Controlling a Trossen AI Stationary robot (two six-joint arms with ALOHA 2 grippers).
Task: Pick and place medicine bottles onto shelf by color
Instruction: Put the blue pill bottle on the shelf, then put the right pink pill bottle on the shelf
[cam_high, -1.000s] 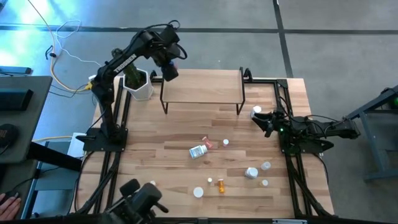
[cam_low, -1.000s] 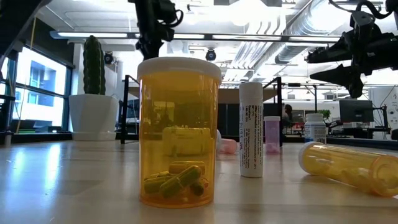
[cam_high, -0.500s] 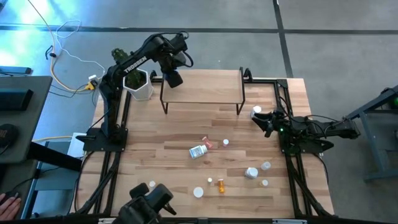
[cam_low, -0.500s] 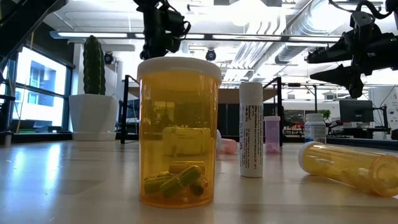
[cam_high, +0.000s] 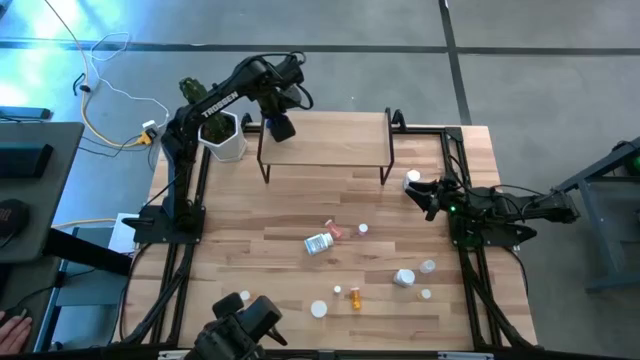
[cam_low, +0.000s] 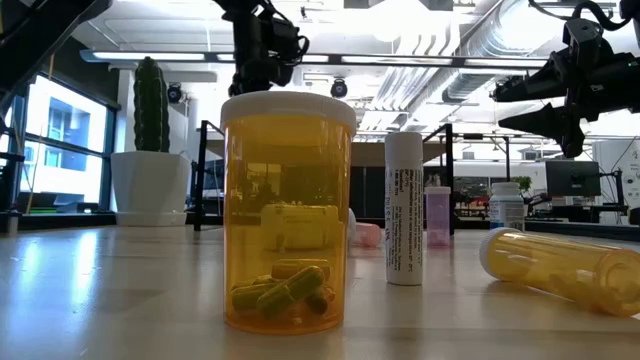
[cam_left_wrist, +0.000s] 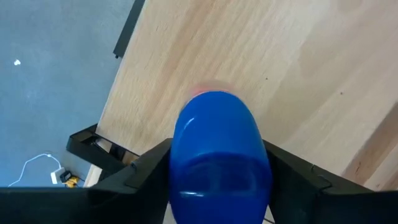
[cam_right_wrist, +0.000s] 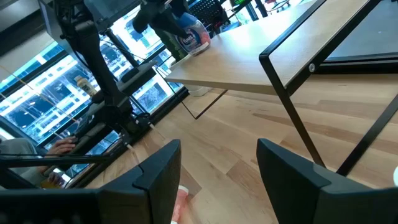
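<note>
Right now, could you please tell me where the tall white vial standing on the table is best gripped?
Grip the tall white vial across its round body just under the cap, coming straight down from above: it stands upright and slim, so a sideways push would likely tip it. The open right claw is free.

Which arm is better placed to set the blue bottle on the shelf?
Left. The left gripper already holds the blue bottle over the shelf at its left end. The right gripper is open and empty, off the shelf's right end.
</note>
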